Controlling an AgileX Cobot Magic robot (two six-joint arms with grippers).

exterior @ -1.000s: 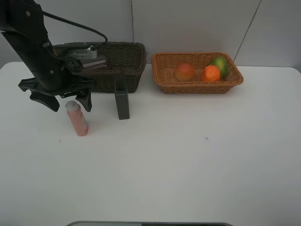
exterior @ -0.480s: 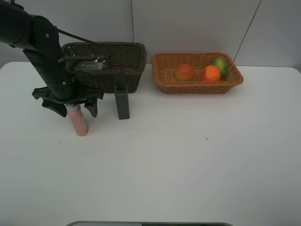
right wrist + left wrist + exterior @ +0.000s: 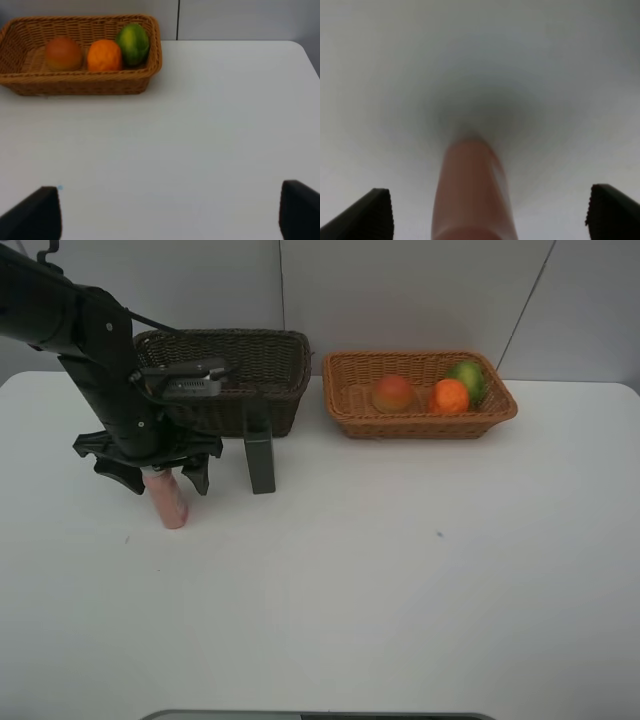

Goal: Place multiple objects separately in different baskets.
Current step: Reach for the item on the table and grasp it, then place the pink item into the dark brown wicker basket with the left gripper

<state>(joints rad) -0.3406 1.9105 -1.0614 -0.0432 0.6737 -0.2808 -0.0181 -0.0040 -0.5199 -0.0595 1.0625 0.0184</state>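
The pink bottle is on the white table in front of the dark brown basket. My left gripper is open and straddles the bottle's upper end, hiding its cap. In the left wrist view the bottle runs between the two spread fingertips without touching them. The dark rectangular bottle stands upright just right of the gripper. The light orange-tan basket holds the red-orange fruit, the orange and the green fruit. My right gripper is open and empty. The cup is not in view.
The dark basket's front wall is close behind my left arm. The right wrist view shows the light basket with the three fruits and bare white table in front of it. The table's far edge meets a grey wall.
My left gripper has come down and a little to the right, so its open fingers now straddle the pink bottle and hide its cap. Nothing else has moved.
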